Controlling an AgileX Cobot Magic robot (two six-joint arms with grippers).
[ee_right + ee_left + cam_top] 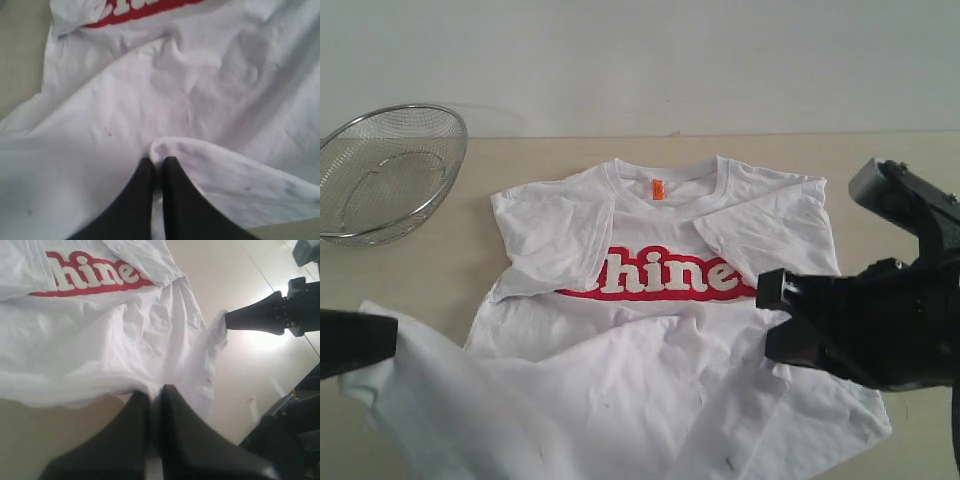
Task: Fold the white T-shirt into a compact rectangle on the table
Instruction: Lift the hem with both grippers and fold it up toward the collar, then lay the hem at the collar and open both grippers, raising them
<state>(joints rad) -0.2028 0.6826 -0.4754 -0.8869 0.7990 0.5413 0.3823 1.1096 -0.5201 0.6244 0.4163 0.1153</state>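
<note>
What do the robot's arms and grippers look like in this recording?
The left gripper and right gripper both have smooth matte black fingers tapering to narrow tips. The right arm is bulky and black, carrying a grey block.

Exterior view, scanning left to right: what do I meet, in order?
Wire mesh basket → orange neck tag of the white T-shirt → right gripper, shut on shirt fabric. The left gripper shares the basket's left edge, so it is left unranked.
</note>
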